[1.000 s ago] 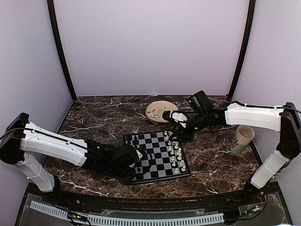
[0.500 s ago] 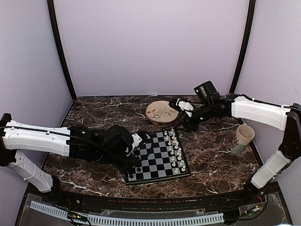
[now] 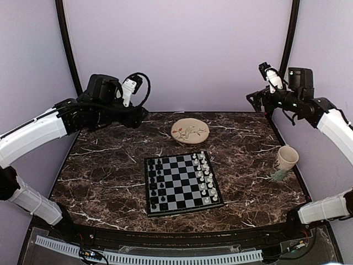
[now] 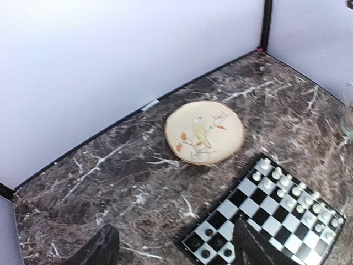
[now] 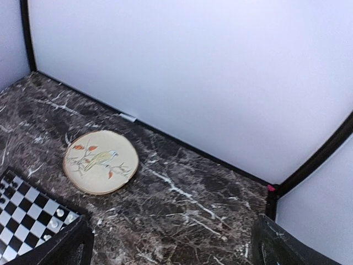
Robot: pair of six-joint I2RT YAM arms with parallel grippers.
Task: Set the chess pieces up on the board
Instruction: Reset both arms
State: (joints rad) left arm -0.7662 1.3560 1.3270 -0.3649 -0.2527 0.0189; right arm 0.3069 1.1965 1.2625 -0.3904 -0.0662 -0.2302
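The board (image 3: 182,186) lies on the dark marble table, near the middle. Black chess pieces (image 3: 154,185) stand along its left side and white chess pieces (image 3: 205,178) along its right side. My left gripper (image 3: 138,115) is raised high at the back left, far from the board. In the left wrist view it (image 4: 176,254) is open and empty, with the board's corner (image 4: 270,221) below its right finger. My right gripper (image 3: 255,102) hangs high at the back right. The right wrist view shows it (image 5: 176,251) open and empty above bare marble.
A round beige plate with a bird picture (image 3: 190,131) lies behind the board. A pale cup (image 3: 286,159) stands at the right of the table. Lilac walls with black corner posts (image 3: 70,61) close in the back and sides.
Both arms have lifted off the board and swung up and back, the left to the back left, the right to the back right. Both grippers stand wider apart than before.
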